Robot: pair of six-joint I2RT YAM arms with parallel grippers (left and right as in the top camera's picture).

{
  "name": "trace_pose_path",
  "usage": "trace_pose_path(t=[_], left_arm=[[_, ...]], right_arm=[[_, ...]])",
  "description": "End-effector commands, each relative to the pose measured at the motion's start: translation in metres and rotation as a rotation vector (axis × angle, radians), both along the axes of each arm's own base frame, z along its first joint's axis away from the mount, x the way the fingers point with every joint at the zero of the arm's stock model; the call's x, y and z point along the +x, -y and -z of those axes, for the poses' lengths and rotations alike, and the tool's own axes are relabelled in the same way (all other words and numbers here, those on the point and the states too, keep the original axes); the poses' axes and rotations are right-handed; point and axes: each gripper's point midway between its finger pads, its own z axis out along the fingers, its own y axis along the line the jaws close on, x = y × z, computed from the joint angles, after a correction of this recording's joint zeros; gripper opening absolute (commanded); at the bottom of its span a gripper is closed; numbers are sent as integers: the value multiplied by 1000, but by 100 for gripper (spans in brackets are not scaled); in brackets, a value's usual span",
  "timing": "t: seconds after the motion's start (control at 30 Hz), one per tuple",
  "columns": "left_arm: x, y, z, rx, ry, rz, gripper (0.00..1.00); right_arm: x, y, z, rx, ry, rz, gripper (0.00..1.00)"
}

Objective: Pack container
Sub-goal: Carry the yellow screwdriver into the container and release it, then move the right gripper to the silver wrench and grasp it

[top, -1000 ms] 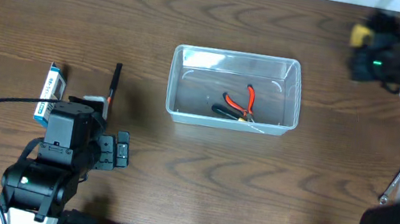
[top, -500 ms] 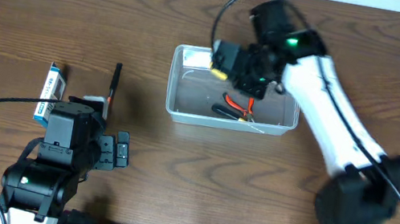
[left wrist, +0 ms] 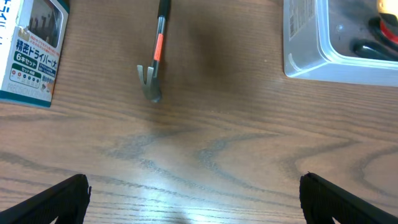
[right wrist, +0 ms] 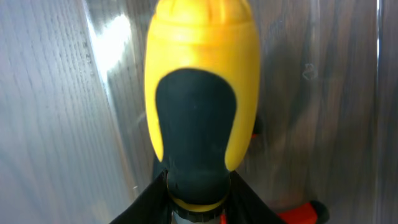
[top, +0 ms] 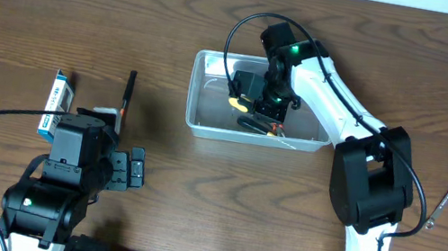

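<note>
The right gripper [right wrist: 198, 196] pinches a yellow-and-black tool handle [right wrist: 199, 93] by its narrow neck, a finger [right wrist: 146, 202] on each side, so the thick end points away from the wrist. It hangs low inside the container [top: 193, 84], a clear tub at the table's middle. That looks like the point of setting the tool down, not dropping it from above. Orange-handled pliers [top: 275, 130] already lie on the tub's floor just beside it, so the handle needs the free floor toward the left wall.

The left gripper [left wrist: 193, 199] is spread wide with nothing between its 2 fingers, hovering over bare wood. A forked pry tool [left wrist: 155, 56] and a blue-and-white box [left wrist: 28, 53] lie ahead of it, unpacked. A wrench [top: 444, 199] lies far right.
</note>
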Motion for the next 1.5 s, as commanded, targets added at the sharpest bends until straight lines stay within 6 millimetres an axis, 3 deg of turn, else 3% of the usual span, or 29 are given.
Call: trace_pose_path(t=[0.0,0.1,0.13,0.17,0.27,0.4,0.47,0.53,0.67,0.77,0.83,0.93,1.1,1.27,1.47], left_arm=[[2,-2,-4,1,11,-17,98],[2,-2,-4,1,11,-17,98],[2,-2,-4,1,11,-17,98],[2,-2,-4,1,11,-17,98],[2,-2,-4,1,11,-17,98],[2,-2,-4,1,11,-17,98],[2,-2,-4,1,11,-17,98],[2,-2,-4,1,11,-17,98],[2,-2,-4,1,11,-17,98],[2,-2,-4,1,11,-17,98],[2,-2,-4,1,11,-17,98],[2,-2,-4,1,11,-17,98],[2,-2,-4,1,11,-17,98],[2,-2,-4,1,11,-17,98],[2,-2,-4,1,11,-17,98]], right_arm=[[4,-3,-13,35,18,26,29],[13,-1,-31,49,47,111,33],[18,2,-41,50,70,148,81],[24,6,-53,43,101,183,99],[37,24,-95,19,206,286,99],[63,68,-172,88,361,680,99],[70,109,-210,136,427,960,99],[64,155,-237,168,456,1195,99],[21,255,-264,185,422,1666,99],[-21,313,-266,154,351,1906,99],[-48,338,-261,139,272,2008,99],[-83,358,-249,76,164,2110,99],[-142,362,-231,-24,7,2215,99],[-187,357,-210,-24,11,2311,99],[-185,380,-156,15,116,2335,99]])
